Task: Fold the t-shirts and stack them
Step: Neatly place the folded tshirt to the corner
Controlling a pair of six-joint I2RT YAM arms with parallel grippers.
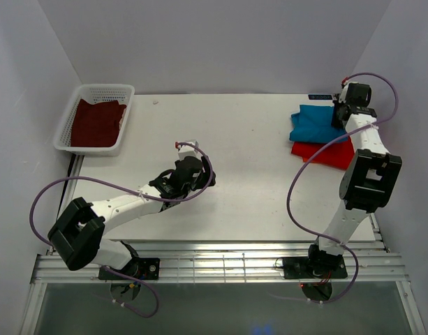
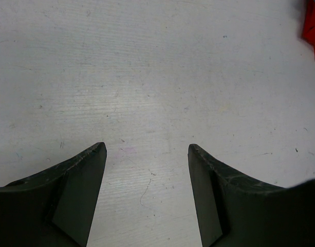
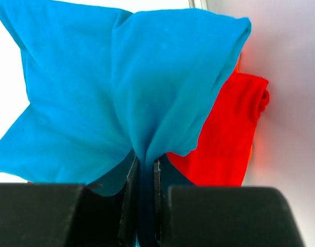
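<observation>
Right gripper (image 3: pixel 145 172) pinches soft, bunched teal t-shirt (image 3: pixel 95 92) cloth.

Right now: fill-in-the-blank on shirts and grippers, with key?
The white mesh basket holding the maroon t-shirt sits at the table's far ____ corner.
The right gripper is ____ on the teal-blue t-shirt, which overlaps the red-orange t-shirt.
The left gripper stands ____ over bare table.
Missing: left, shut, open.

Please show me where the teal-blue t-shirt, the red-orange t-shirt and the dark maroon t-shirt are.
teal-blue t-shirt (image 1: pixel 311 124): top external view, middle of the folded cloth.
red-orange t-shirt (image 1: pixel 329 157): top external view, its uncovered part.
dark maroon t-shirt (image 1: pixel 95 124): top external view, middle of the cloth.
</observation>
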